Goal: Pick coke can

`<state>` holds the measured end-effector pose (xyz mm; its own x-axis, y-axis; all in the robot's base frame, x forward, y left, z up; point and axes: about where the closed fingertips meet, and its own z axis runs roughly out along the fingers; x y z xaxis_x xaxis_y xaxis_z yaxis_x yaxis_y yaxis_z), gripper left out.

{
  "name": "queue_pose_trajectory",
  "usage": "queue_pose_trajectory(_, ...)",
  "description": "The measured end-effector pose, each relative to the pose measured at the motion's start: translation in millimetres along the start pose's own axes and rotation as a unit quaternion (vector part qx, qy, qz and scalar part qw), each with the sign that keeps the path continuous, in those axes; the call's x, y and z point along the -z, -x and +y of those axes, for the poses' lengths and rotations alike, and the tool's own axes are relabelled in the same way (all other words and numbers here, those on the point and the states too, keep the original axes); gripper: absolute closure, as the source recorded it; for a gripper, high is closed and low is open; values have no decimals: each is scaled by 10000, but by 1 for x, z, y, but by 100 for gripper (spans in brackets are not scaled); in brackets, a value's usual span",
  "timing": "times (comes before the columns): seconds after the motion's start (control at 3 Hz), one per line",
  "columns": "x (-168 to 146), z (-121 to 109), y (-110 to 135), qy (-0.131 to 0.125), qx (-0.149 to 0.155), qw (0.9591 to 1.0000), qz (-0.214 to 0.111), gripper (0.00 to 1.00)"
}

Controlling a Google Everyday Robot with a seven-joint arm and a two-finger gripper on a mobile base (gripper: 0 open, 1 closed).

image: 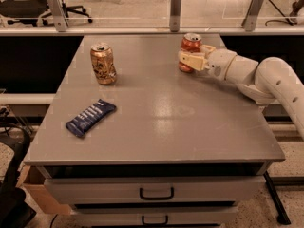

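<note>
The coke can (191, 42), red-orange with a silver top, stands upright near the far right of the grey table (156, 113). My gripper (191, 61) reaches in from the right on a white arm (266, 77). Its pale fingers (189, 59) wrap across the can's lower body and are closed on it. The can's base sits at or just above the tabletop; I cannot tell which.
A gold-brown can (103, 63) stands upright at the far left of the table. A dark blue snack bar (90, 117) lies near the front left. A rail with metal posts (175, 4) runs behind the table. Drawers (156, 193) sit below the front edge.
</note>
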<state>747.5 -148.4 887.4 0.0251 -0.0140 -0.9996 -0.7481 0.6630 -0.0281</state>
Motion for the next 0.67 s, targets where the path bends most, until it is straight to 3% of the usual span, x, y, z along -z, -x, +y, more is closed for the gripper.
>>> queue_pose_trajectory(0.33,-2,5,27,130,207,9996,140,100)
queue_pose_trajectory(0.67,5,6,74,197,512,9980,308,100)
